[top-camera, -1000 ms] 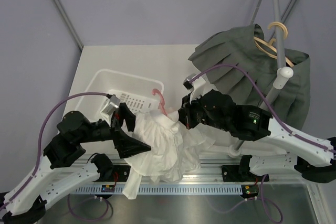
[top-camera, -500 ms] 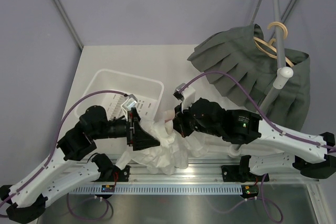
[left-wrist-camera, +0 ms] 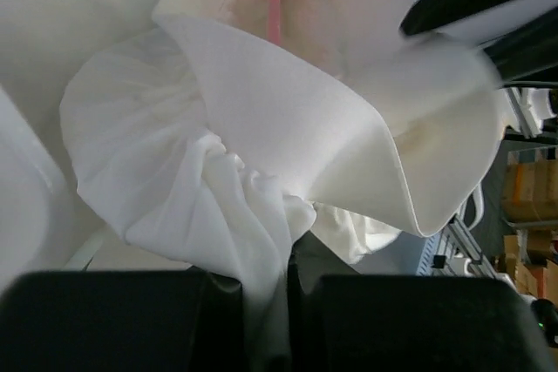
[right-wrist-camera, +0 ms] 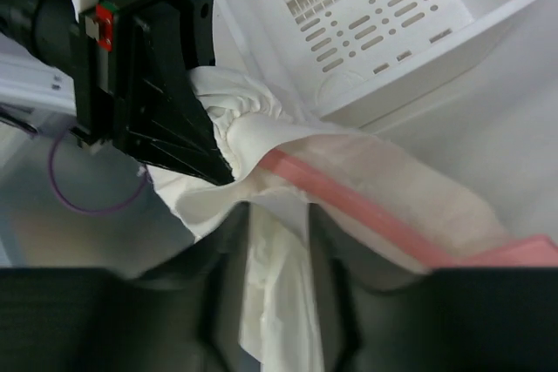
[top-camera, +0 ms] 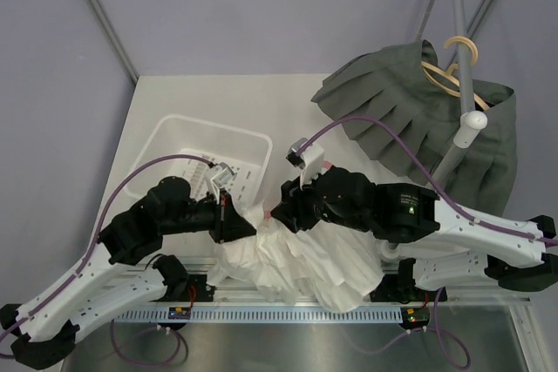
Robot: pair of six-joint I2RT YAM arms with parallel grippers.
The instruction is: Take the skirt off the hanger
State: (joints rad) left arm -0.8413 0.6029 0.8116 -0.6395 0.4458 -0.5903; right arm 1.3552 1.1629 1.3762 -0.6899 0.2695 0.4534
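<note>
Arms converge — left claw (left-wrist-camera: 266, 294) pinched shut, right claw (right-wrist-camera: 277, 228) slightly parted

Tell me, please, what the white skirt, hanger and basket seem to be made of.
The white skirt: thin, soft fabric, matte, slightly sheer; it gathers in fine folds. The hanger: likely plastic, a smooth pink bar. The basket: rigid white plastic with moulded slots.

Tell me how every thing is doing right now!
white skirt: bunched, on its hanger
pink hanger: inside the white skirt's waist
left gripper: shut on the white skirt
right gripper: slightly open around skirt cloth
white basket: looks empty
grey skirt: hanging on a wooden hanger
</note>
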